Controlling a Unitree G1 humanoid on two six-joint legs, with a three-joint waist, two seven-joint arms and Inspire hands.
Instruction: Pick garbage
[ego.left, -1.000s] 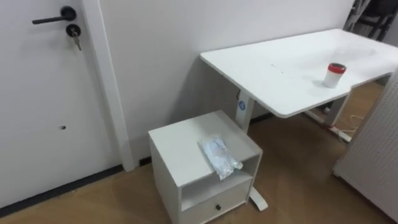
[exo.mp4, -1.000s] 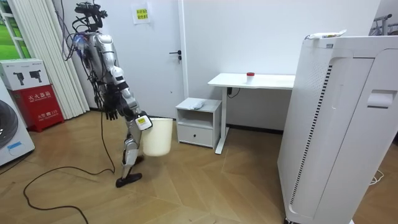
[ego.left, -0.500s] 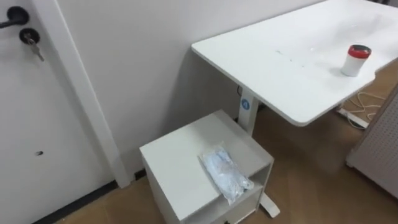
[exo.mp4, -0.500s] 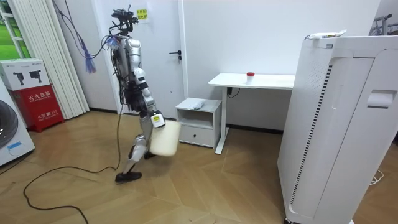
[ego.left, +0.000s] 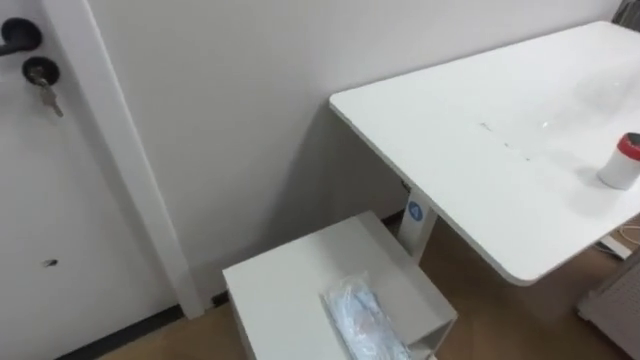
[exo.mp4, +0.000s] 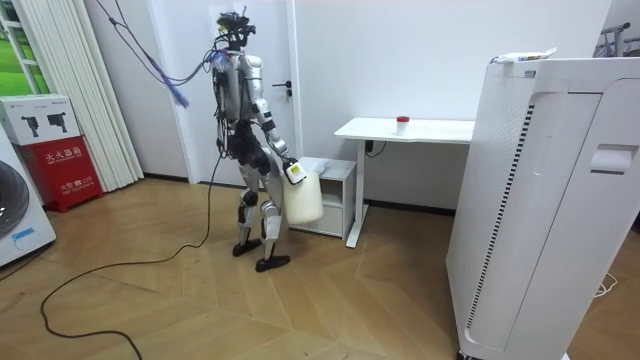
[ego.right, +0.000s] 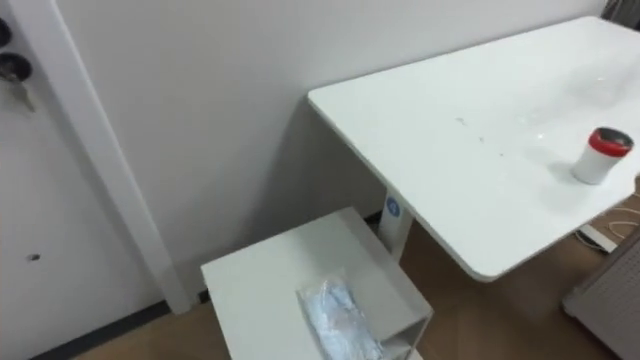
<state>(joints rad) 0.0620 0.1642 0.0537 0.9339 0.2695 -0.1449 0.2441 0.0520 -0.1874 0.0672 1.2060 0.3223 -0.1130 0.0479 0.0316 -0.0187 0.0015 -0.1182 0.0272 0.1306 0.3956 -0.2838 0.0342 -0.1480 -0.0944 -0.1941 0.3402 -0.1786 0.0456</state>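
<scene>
The eye views looked down on a crumpled clear plastic bag (ego.left: 362, 318), the garbage, lying on top of a low white cabinet (ego.left: 280, 300) near its front edge. A white desk (ego.left: 480, 150) stood just beside the cabinet, with a red-lidded cup (ego.left: 622, 162) on it far from the bag. At the left was a door (ego.left: 40, 200) with a key (ego.left: 42, 78) in its lock.

The room view gave what the eyes did not. The robot stood upright on the wooden floor close in front of the cabinet. Its right hand (exo.mp4: 292, 172) gripped the rim of a white bin (exo.mp4: 305, 197), which hung clear of the floor. The left hand (exo.mp4: 228, 152) hung against the body, too dark and small to tell how it was held. A tall white appliance (exo.mp4: 540, 200) filled the room view's right.

A round blue sticker (ego.left: 415, 211) sat on the desk leg. A yellow notice (exo.mp4: 228, 20) was on the door and a red box (exo.mp4: 48, 140) bore print. None of it could be read.
</scene>
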